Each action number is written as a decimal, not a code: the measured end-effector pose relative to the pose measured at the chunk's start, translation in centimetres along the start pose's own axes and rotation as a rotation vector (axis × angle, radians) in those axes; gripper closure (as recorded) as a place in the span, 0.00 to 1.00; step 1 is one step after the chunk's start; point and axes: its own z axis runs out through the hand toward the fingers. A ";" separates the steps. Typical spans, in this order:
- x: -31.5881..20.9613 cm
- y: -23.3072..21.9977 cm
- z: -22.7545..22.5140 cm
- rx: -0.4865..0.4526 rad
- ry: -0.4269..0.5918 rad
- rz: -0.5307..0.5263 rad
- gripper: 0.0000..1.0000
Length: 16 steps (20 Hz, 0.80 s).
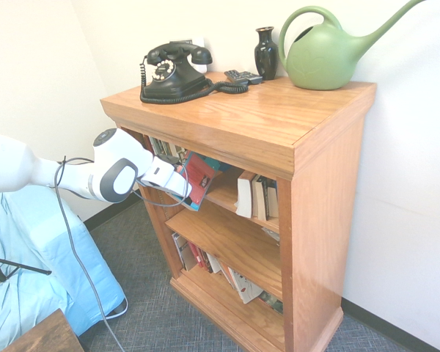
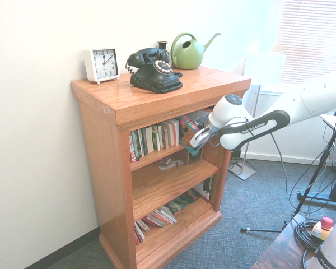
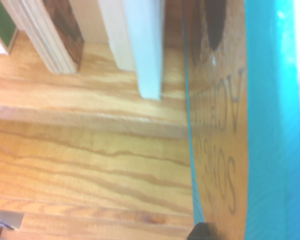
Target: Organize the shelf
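Note:
The shelf [image 1: 264, 117] is an oak bookcase with three tiers; its thick top [image 2: 157, 101] overhangs them. My gripper [image 1: 182, 188] reaches into the front of the top tier and is shut on a red and teal book [image 1: 204, 176], which leans tilted out of the row. From the other side the gripper [image 2: 197, 140] sits at the tier's right end, with the book [image 2: 189, 126] slanting beside upright books [image 2: 157, 137]. The wrist view shows the book's teal edge and printed brown cover [image 3: 225, 125] over the tier's board [image 3: 90, 165].
On top stand a black rotary phone [image 1: 172, 70], a dark vase [image 1: 265, 51], a remote [image 1: 243, 76], a green watering can [image 1: 323, 51] and a white clock [image 2: 102, 63]. Books lie slumped on the bottom tier [image 1: 235, 279]. A light-blue covered piece of furniture [image 1: 29, 257] stands at the left.

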 end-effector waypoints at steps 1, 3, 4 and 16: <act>-0.1 -0.4 0.0 0.002 0.003 -0.004 1.00; -0.3 -1.0 0.0 0.003 0.004 -0.006 1.00; -0.3 -1.3 0.0 0.004 0.006 -0.006 1.00; 2.6 -2.1 -0.1 0.006 0.033 0.017 0.00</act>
